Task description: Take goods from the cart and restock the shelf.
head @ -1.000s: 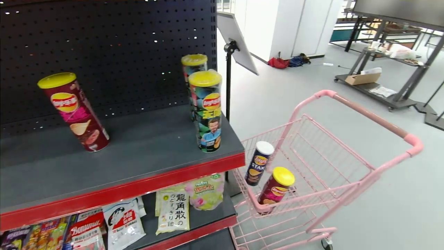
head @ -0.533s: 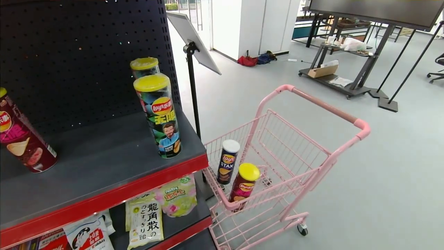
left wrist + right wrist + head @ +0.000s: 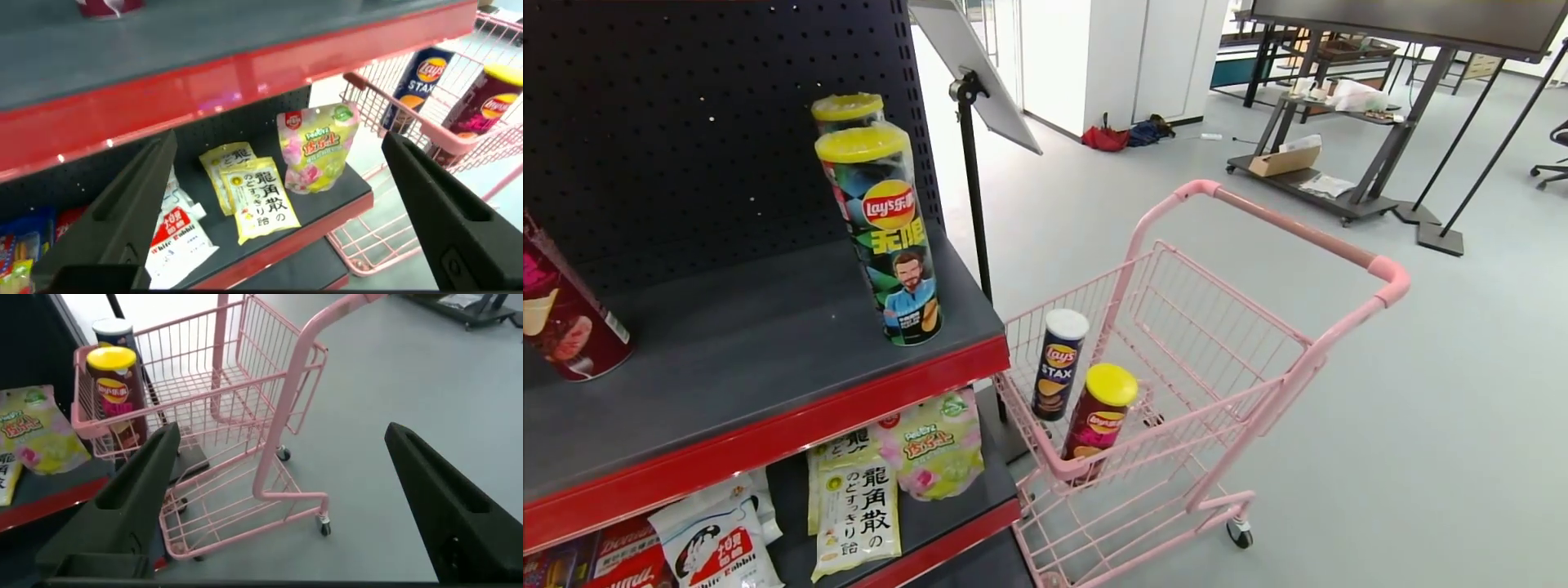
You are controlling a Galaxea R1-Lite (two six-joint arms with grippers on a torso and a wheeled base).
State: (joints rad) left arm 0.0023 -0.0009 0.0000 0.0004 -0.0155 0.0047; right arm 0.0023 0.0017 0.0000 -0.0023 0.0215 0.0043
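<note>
Both your grippers are spread wide and hold nothing. The left gripper (image 3: 278, 143) faces the bags (image 3: 315, 151) on the lower tier. The right gripper (image 3: 282, 429) faces the cart (image 3: 282, 392). Two cans stand upright in the cart's corner nearest the shelf (image 3: 727, 351), the dark can (image 3: 1058, 363) just behind the red can (image 3: 1101, 412). The spread probably readies a side grasp.
</note>
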